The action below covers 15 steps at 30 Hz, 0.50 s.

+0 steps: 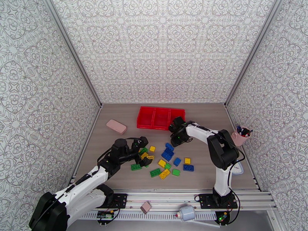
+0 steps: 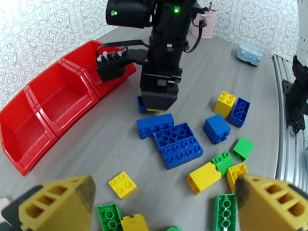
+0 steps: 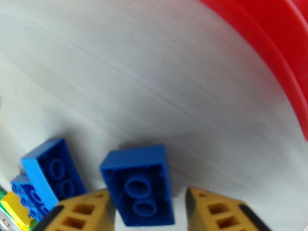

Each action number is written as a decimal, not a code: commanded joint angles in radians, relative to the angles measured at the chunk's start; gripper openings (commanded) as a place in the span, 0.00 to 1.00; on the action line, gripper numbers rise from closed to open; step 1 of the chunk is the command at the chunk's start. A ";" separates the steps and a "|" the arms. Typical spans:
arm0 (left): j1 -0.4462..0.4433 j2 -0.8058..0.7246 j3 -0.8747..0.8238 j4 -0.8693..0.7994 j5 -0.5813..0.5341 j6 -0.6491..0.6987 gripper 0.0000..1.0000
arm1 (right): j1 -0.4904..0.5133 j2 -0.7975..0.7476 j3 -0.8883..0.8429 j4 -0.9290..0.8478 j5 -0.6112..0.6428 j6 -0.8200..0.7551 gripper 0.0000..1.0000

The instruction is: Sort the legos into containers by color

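Blue, yellow and green legos point(image 1: 165, 162) lie scattered on the table in front of the red three-compartment container point(image 1: 143, 119), whose compartments look empty point(image 2: 23, 131). My right gripper point(image 3: 148, 212) is open and straddles a small upside-down blue brick point(image 3: 138, 185) on the table; the brick touches one finger and leaves a gap to the other. The left wrist view has this gripper point(image 2: 156, 102) pointing down beside the blue bricks point(image 2: 175, 141). My left gripper point(image 2: 163, 212) is wide open above green and yellow bricks point(image 2: 123, 184), holding nothing, at the pile's left side point(image 1: 143, 153).
A pink box point(image 1: 116, 126) lies left of the container. A pink cup with pens point(image 1: 240, 136) stands at the right wall, with a light blue object point(image 2: 249, 54) nearer the front. Patterned walls close in the table on three sides.
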 commanded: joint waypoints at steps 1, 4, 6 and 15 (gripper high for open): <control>-0.008 -0.003 0.019 0.014 0.000 0.010 1.00 | 0.006 -0.016 -0.005 0.023 0.020 0.013 0.43; -0.010 -0.005 0.019 0.020 -0.002 0.007 1.00 | 0.005 -0.054 -0.034 0.055 0.014 0.024 0.37; -0.010 -0.005 0.018 0.022 -0.006 0.005 1.00 | 0.006 -0.077 -0.047 0.073 0.011 0.037 0.35; 0.002 -0.001 0.017 0.096 -0.064 -0.085 1.00 | 0.005 -0.180 -0.071 0.233 0.058 0.175 0.33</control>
